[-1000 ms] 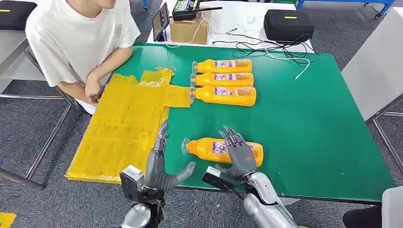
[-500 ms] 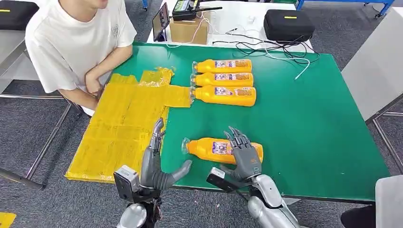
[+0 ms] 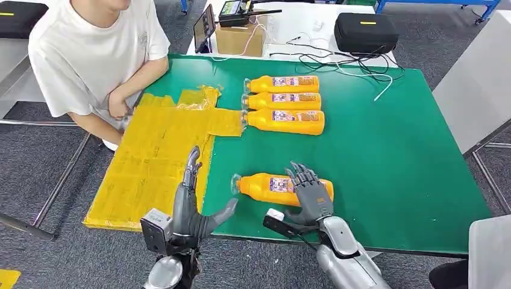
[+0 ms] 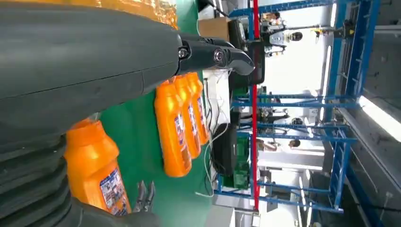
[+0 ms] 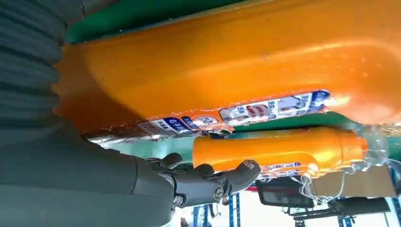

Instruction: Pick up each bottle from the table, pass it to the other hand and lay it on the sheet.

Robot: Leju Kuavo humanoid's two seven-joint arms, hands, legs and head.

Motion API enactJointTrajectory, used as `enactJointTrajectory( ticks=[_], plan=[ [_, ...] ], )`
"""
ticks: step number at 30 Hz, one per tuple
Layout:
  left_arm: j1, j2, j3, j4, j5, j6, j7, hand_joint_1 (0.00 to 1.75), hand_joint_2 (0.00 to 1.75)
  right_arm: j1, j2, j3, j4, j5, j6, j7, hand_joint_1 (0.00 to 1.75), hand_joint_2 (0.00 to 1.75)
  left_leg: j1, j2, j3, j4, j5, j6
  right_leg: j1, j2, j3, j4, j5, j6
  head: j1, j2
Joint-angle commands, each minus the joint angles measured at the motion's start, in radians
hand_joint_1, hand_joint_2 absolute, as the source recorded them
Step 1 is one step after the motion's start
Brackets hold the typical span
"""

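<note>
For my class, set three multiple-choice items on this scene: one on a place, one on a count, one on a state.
1. Where does the yellow sheet lie?
A. left part of the table
B. right part
C. on the floor

2. How many orange bottles are on the table?
A. two
B. four
C. six

3. How is the left hand?
A. holding a bottle
B. open, empty
C. pressing the sheet

Key: A, the sheet lies nearest the seated person; B, three in a row plus the near bottle under the right hand; B, fingers apart.
</note>
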State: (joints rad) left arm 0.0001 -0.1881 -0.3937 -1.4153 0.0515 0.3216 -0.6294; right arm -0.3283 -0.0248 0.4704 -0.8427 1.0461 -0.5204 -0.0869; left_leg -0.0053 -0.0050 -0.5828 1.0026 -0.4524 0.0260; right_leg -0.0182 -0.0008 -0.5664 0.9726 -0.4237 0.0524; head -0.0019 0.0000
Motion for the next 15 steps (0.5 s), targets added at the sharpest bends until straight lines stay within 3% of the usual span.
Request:
enactJointTrajectory(
  ticks=[1, 5, 12, 15],
  plan=[
    [-0.006, 0.004, 0.030, 0.009, -0.002, -0.005, 0.005, 0.00, 1.75, -0.051, -0.018, 0.031, 0.097, 0.086, -0.017, 0.075, 0.00, 1.75, 0.001, 0.001, 0.003, 0.000, -0.001, -0.002, 0.001, 0.000, 0.003, -0.001, -0.001, -0.002, 0.000, 0.000],
    [0.004, 0.000, 0.051, -0.006, 0.012, -0.014, 0.018, 0.00, 1.75, -0.055, -0.017, 0.024, 0.083, 0.156, 0.004, 0.134, 0.00, 1.75, 0.000, 0.001, 0.001, 0.000, 0.000, -0.001, 0.000, 0.001, 0.001, 0.000, 0.000, -0.001, 0.000, 0.000],
    [0.008, 0.001, 0.053, -0.009, 0.013, -0.015, 0.019, 0.00, 1.75, -0.053, -0.019, 0.022, 0.078, 0.158, 0.010, 0.135, 0.00, 1.75, 0.001, 0.001, 0.003, 0.000, -0.001, -0.002, 0.001, 0.000, 0.003, -0.001, 0.000, -0.002, 0.000, 0.000],
    [0.022, -0.002, 0.067, -0.013, -0.001, -0.010, 0.022, 0.00, 1.75, -0.041, -0.025, 0.022, 0.037, 0.224, 0.018, 0.193, 0.00, 1.75, 0.001, 0.000, 0.002, 0.000, -0.001, -0.002, 0.001, 0.000, 0.002, 0.000, -0.001, -0.002, 0.000, 0.000]
  ],
)
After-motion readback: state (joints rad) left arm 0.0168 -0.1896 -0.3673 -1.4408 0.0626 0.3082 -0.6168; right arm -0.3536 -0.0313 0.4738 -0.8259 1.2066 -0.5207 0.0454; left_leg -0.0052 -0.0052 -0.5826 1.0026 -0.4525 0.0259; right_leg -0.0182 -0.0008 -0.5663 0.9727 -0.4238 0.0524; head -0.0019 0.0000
